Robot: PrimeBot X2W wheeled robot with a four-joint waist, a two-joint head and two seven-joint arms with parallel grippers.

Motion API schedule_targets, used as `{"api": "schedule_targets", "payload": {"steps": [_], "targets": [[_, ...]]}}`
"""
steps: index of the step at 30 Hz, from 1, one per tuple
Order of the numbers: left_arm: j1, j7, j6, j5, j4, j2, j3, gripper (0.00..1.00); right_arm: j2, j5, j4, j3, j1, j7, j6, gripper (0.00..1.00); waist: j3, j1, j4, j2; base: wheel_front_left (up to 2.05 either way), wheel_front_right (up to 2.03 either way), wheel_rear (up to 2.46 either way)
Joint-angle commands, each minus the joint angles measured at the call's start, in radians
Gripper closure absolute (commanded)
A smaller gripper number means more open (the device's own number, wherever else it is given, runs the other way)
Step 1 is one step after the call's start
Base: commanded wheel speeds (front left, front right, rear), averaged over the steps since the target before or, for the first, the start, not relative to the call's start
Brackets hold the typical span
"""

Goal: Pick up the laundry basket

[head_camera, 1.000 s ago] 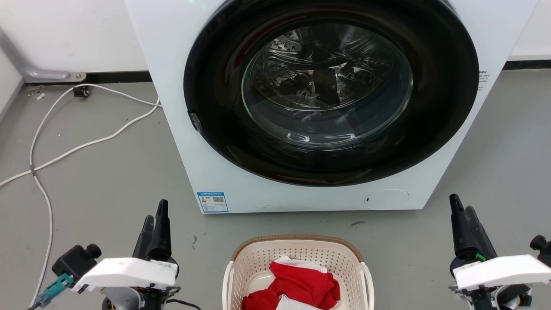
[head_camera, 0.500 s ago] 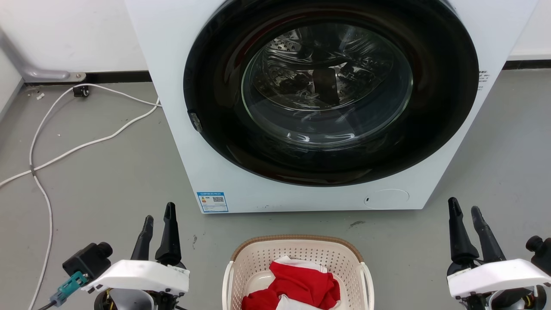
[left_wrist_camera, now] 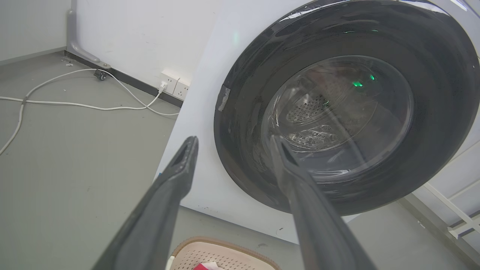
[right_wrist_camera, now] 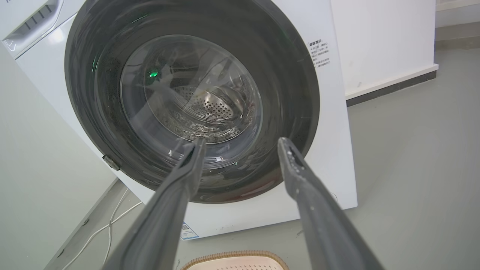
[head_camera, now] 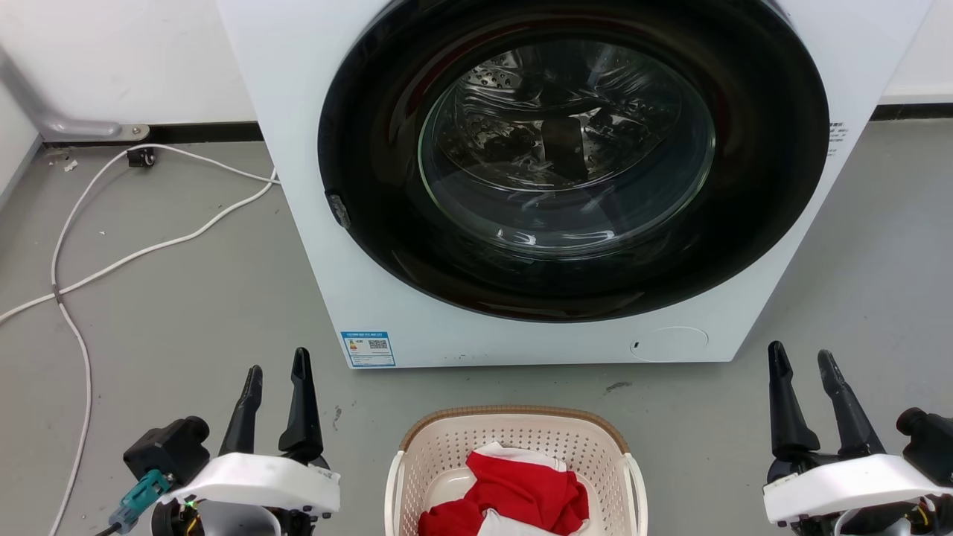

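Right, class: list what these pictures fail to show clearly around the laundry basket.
Laundry basket: near end cut off by the head view's bottom edge.
Red and white cloth: anything beneath it hidden, head view.
Blue label on washing machine: print too small, head view.
Drum contents: reflections on the door glass confuse them, all views.

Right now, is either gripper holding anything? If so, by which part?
Nothing is held. The left gripper and right gripper are both open and empty, one out to each side of the laundry basket, clear of its handles and rim.
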Motion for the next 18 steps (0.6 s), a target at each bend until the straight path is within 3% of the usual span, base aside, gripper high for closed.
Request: {"api": "schedule_targets", "payload": {"steps": [1,18], "targets": [[0.006,-0.009,0.003,0.027,-0.016,0.004,-0.002,0.00,-0.005,-0.030,-0.021,0.003,0.005,-0.011,0.000,0.00,0.000,0.0000,0.000,-0.0001,0.00,0.00,0.00],[0.022,-0.048,0.022,0.189,-0.033,0.004,-0.016,0.00,-0.006,-0.193,-0.048,0.010,0.027,-0.049,0.000,0.00,0.001,0.0000,0.002,-0.0001,0.00,0.00,0.00]]}}
